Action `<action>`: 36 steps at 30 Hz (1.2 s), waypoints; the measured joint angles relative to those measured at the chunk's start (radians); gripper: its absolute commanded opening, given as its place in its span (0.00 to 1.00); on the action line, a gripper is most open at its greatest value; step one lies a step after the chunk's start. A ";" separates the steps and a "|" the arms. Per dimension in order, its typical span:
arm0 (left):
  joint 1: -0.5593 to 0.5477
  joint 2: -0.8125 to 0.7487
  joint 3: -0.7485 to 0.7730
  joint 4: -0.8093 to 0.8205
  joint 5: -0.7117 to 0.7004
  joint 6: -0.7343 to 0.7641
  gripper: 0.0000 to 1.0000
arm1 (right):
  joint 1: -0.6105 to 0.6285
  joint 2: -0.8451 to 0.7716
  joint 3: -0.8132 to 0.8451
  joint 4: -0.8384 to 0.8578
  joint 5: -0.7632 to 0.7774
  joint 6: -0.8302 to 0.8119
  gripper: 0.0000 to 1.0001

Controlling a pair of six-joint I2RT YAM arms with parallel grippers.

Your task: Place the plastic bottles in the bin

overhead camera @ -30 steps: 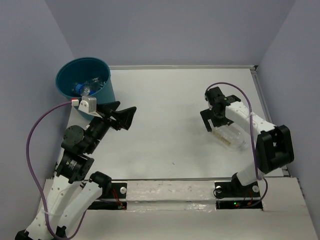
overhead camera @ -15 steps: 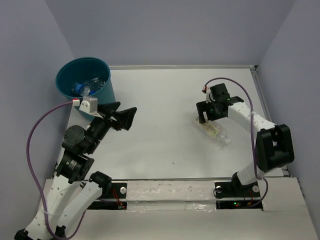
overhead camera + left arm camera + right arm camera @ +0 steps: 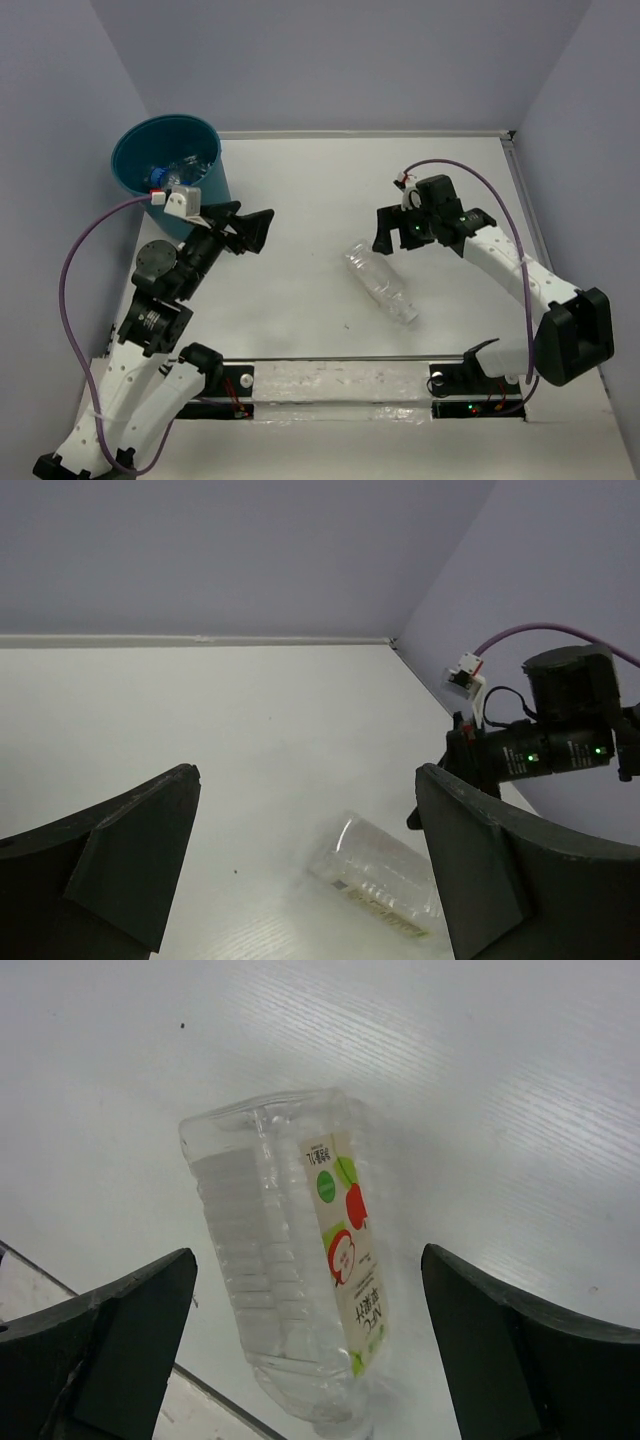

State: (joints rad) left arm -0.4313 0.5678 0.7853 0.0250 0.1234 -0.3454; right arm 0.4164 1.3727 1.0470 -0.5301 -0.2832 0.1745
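Near edge: white mounting strip (image 3: 330, 385) with both arm bases on it, small green and red lights by the right base. A purple cable (image 3: 66, 290) loops off the left arm.

The table (image 3: 320, 190) is white and matte, faintly ribbed in the right wrist view, with one dark speck (image 3: 346, 326) near the middle front.

One clear bottle (image 3: 382, 283) lies on its side mid-table, right of centre, cap end toward the near right, base toward the far left. It has a pale label with a red apple and green print.

Right gripper (image 3: 390, 231) hangs just beyond the bottle's base end, fingers spread wide, nothing in them. From its wrist camera the bottle lies on the table between the two fingers, touching neither.

Left gripper (image 3: 260, 232) is over the left side of the table, well apart from that bottle, also wide open and empty.

The bin (image 3: 205, 185) sits at the far left corner against the left wall, just behind the left wrist. Several clear bottles in the bin (image 3: 178, 170) show inside it, one blue cap visible.

Raised pale rim along the far and right table edges. Plain lavender walls (image 3: 350, 60) on three sides.
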 measured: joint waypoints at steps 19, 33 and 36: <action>0.047 0.047 -0.004 0.000 0.005 -0.001 0.99 | 0.265 -0.035 -0.127 -0.035 0.211 0.063 1.00; 0.071 0.059 -0.006 0.001 0.039 -0.005 0.99 | 0.403 0.134 -0.093 -0.144 0.400 0.167 1.00; 0.074 0.063 -0.006 0.001 0.047 -0.008 0.99 | 0.406 0.153 -0.088 -0.146 0.416 0.182 0.85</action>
State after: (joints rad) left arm -0.3576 0.6304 0.7788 0.0257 0.1703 -0.3531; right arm 0.8227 1.5261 0.9592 -0.6765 0.1326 0.3565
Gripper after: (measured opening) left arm 0.989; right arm 0.989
